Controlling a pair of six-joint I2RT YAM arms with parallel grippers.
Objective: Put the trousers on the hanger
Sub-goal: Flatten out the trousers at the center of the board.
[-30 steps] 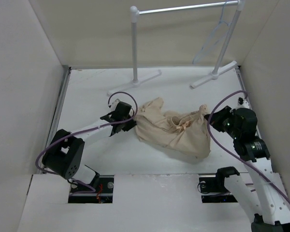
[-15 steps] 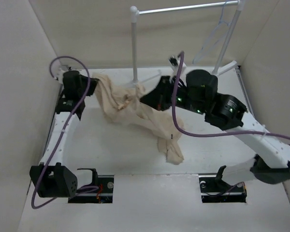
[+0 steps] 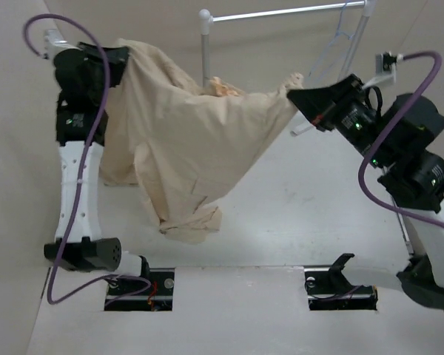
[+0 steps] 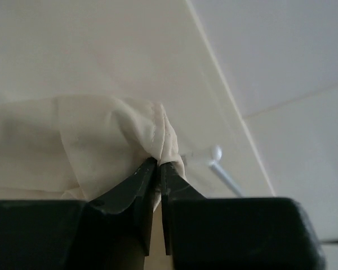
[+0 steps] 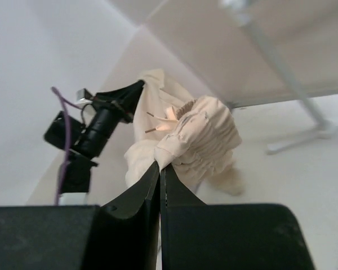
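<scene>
The beige trousers (image 3: 185,140) hang in the air, stretched between my two raised grippers, with the legs drooping to the table at the front left. My left gripper (image 3: 122,55) is shut on one end of the waist at the upper left; its wrist view shows the cloth (image 4: 101,140) pinched at its tips (image 4: 158,164). My right gripper (image 3: 294,95) is shut on the other end at the upper right; its wrist view shows the gathered waistband (image 5: 200,135) at its tips (image 5: 159,164). The pale hanger (image 3: 329,55) hangs on the rack bar at the back right, behind the right gripper.
A white tubular rack (image 3: 205,52) with a metal bar (image 3: 281,12) stands at the back of the table, its feet spread on the surface. Beige walls close in on the left, back and right. The white table (image 3: 303,214) lies below the cloth.
Both arms have risen and spread apart, lifting the trousers off the table and stretching them wide. The left gripper moved up to the far left, the right gripper up to the right.
</scene>
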